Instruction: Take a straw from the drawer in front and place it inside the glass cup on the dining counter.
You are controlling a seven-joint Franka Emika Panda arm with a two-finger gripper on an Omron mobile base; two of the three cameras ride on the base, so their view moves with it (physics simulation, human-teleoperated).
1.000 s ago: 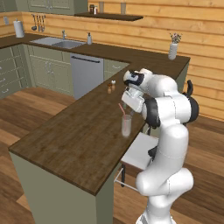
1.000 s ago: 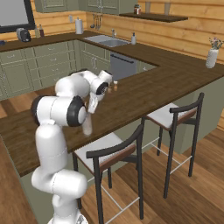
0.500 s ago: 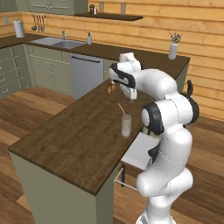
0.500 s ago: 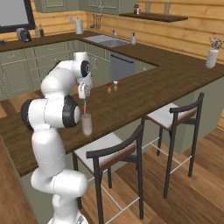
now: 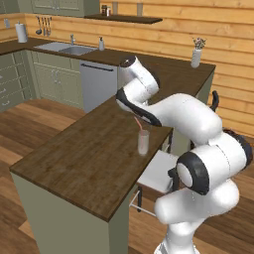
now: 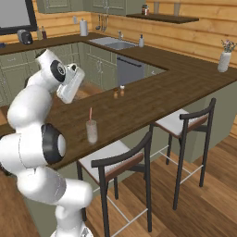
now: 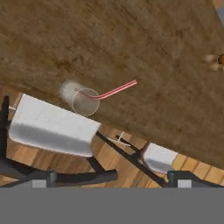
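The glass cup stands on the dining counter near its stool-side edge. The reddish-pink straw leans inside the cup, with its upper end sticking out above the rim. My gripper hangs well above the counter, apart from the cup and looking down at it. Its fingertips sit wide apart at the bottom corners of the hand view. The gripper is open and holds nothing.
Two tiny brown shakers stand farther along the counter. White-seated dark stools line the counter's edge. A white vase with flowers and a sink are at the back.
The gripper was down at the cup with the straw; it has let go and risen up and back. The straw stays leaning in the cup.
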